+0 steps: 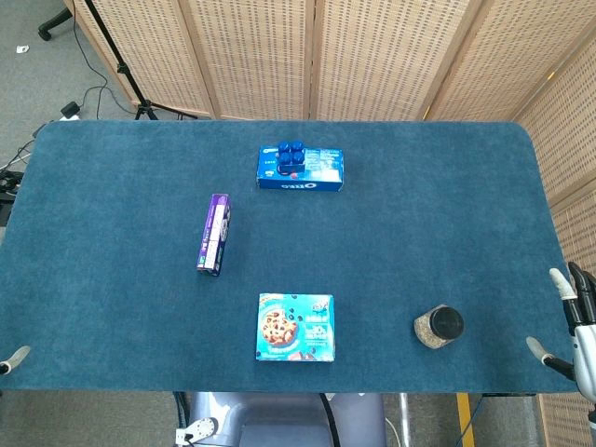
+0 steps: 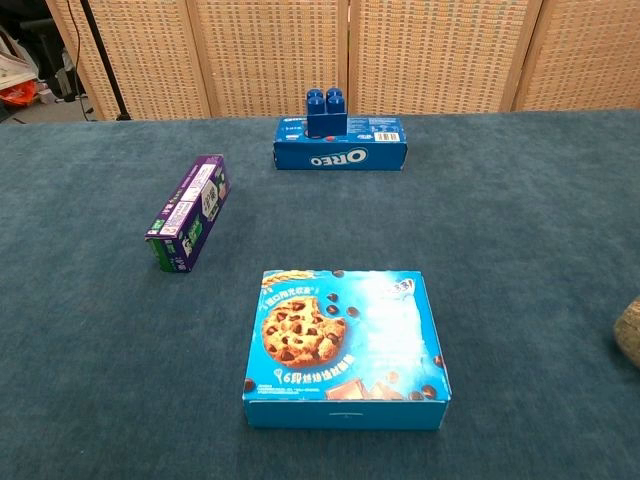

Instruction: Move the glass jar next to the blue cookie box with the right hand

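1. Your right hand [image 1: 573, 321] hangs off the table's [image 1: 112, 186] right edge, fingers spread wide, holding nothing.
2. The glass jar [image 1: 439, 327] stands near the front right corner, well apart from the blue cookie box [image 1: 295, 328].
3. The chest view shows only the jar's edge and no hand.
4. Your left hand [image 1: 13, 359]: only a tip shows; I cannot tell its state.

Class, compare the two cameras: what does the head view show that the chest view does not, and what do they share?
Only the head view shows the whole glass jar with its black lid, the right hand at the table's right edge, and a left hand fingertip. The chest view adds only closer box print. Both show the blue cookie box, Oreo box, blue block and purple box.
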`<state>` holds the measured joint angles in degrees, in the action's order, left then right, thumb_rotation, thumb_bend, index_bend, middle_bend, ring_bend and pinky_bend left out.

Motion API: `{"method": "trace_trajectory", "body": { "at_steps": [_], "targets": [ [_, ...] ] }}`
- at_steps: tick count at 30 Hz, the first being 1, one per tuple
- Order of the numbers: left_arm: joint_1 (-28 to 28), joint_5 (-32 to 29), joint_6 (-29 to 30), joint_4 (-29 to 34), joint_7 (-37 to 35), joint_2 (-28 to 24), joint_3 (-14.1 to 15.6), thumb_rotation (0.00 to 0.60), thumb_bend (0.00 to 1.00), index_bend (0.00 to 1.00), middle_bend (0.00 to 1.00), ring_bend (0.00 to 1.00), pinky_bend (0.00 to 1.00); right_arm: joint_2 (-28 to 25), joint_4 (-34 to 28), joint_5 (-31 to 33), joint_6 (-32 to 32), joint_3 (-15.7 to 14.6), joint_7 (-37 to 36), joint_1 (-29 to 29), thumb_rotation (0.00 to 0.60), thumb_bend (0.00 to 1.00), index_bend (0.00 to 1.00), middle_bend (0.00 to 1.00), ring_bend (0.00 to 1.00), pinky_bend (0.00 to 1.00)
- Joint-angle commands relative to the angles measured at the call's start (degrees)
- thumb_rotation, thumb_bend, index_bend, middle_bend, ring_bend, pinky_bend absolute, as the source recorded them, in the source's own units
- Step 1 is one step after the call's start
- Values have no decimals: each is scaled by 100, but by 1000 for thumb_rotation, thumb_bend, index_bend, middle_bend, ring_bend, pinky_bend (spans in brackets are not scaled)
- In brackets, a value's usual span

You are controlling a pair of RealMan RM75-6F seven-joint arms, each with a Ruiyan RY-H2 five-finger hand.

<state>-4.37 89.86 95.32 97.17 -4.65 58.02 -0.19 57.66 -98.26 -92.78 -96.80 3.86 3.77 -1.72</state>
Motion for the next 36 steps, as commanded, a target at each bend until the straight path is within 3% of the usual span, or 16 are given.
{"method": "trace_trajectory", "body": {
  "at_steps": [1, 10, 18, 28, 36],
  "targets": [
    [1, 16, -4, -9, -30, -12, 5, 600, 0, 0, 0, 0, 0, -9, 2, -18, 1, -12, -24, -5, 600, 0, 0, 0, 0, 0],
    [-7, 95, 8, -67, -168, -39, 39, 600, 0, 0, 0, 0, 0, -118, 135, -245, 272, -140, -517, 135, 600, 0, 0, 0, 0, 0],
    [35, 45, -82, -25, -260, -100, 21, 600, 0, 0, 0, 0, 0, -32, 1241, -495, 748, -303, -1536, 467, 600, 0, 0, 0, 0, 0],
    [49, -138, -116, -10, -456, -168, -70, 600, 0, 0, 0, 0, 0, 691, 2116, -853, 953, -631, -1736, 577, 600, 0, 0, 0, 0, 0],
    [45, -147, -120, -18, -481, -168, -72, 600, 0, 0, 0, 0, 0, 1461, 2628, -1365, 817, -717, -1226, 741, 600, 0, 0, 0, 0, 0]
  ]
}}
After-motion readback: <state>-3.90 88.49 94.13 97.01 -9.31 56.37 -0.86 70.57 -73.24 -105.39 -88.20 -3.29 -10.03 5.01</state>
